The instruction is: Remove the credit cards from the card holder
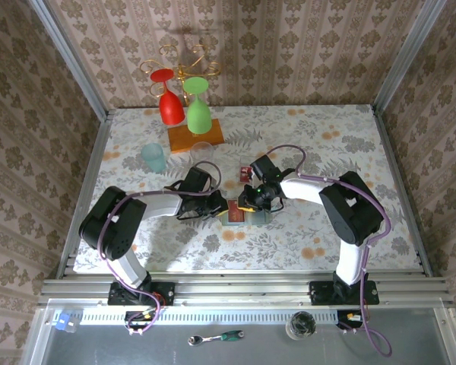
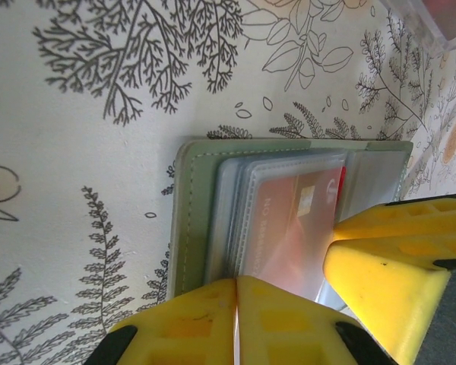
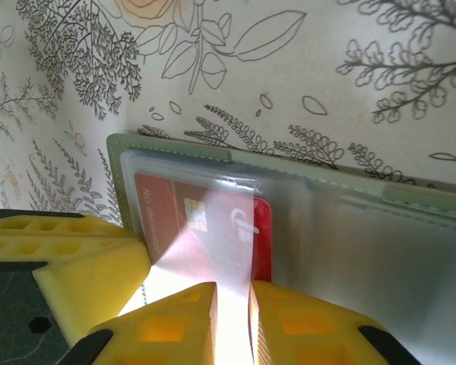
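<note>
Left gripper [image 2: 235,293] is pinched shut on the edge of the open card holder [image 2: 191,220], mid-counter [image 1: 327,137]. A red credit card [image 3: 175,217] sits in its clear pocket. Right gripper [image 3: 232,300] is almost closed around that pocket's flap.

The table cover [image 1: 327,137] is white, printed with grey line-drawn ferns and leaves and pale orange blossoms. The card holder [image 2: 194,220] is pale sage green with lighter stitching, and its pockets are cloudy bluish grey. The card [image 2: 289,220] inside is red with a gold chip and white lettering. The left gripper [image 2: 235,293] and right gripper [image 3: 233,300] are bright yellow on black. Upper left in the top view are a red glass [image 1: 169,103], a green glass [image 1: 198,106] and a pale teal cup [image 1: 153,157]. The wall [image 1: 289,46] is tan damask.
</note>
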Available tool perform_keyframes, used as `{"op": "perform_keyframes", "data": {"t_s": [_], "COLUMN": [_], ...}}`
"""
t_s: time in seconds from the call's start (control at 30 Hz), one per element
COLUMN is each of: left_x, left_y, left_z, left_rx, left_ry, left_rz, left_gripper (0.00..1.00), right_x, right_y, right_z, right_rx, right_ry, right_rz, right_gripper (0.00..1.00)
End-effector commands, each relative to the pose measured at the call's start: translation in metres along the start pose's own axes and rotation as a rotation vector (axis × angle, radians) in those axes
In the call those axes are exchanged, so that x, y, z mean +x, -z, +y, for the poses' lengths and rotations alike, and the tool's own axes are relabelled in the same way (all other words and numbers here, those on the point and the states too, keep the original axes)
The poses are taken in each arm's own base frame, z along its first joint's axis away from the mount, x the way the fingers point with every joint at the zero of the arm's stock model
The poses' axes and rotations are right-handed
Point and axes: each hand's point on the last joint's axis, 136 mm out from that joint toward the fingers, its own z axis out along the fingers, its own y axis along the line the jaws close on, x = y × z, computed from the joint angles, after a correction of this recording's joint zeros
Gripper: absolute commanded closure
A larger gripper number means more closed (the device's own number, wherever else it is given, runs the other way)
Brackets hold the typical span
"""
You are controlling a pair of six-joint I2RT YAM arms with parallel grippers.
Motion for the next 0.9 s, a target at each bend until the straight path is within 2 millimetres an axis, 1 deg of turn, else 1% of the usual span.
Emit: {"op": "perform_keyframes", "data": {"t_s": [0.0, 0.13, 0.2, 0.33, 0.5, 0.6, 0.87], "left_x": [0.005, 0.005, 0.005, 0.005, 0.005, 0.005, 0.001], "left_y": [-0.005, -0.005, -0.005, -0.005, -0.004, -0.004, -0.001], "left_z": [0.012, 0.011, 0.012, 0.011, 0.01, 0.01, 0.003], "left_rx": [-0.042, -0.042, -0.042, -0.041, -0.042, -0.041, -0.035], "left_ry": [0.027, 0.026, 0.025, 0.025, 0.019, 0.016, 0.0], "left_rz": [0.034, 0.034, 0.034, 0.033, 0.034, 0.034, 0.029], "left_gripper": [0.9, 0.9, 0.9, 0.9, 0.91, 0.91, 0.91], "right_x": [0.003, 0.004, 0.004, 0.005, 0.005, 0.005, 0.003], "right_y": [-0.004, -0.005, -0.006, -0.007, 0.001, 0.004, 0.009], "right_z": [0.009, 0.009, 0.007, -0.002, -0.014, -0.016, -0.011], "right_rx": [-0.032, -0.036, -0.026, 0.015, 0.097, 0.114, 0.111], "right_ry": [0.009, 0.011, 0.01, 0.003, 0.029, 0.039, 0.051], "right_rz": [0.025, 0.03, 0.033, 0.035, 0.018, 0.013, 0.0], "right_gripper": [0.83, 0.83, 0.81, 0.75, 0.73, 0.72, 0.72]}}
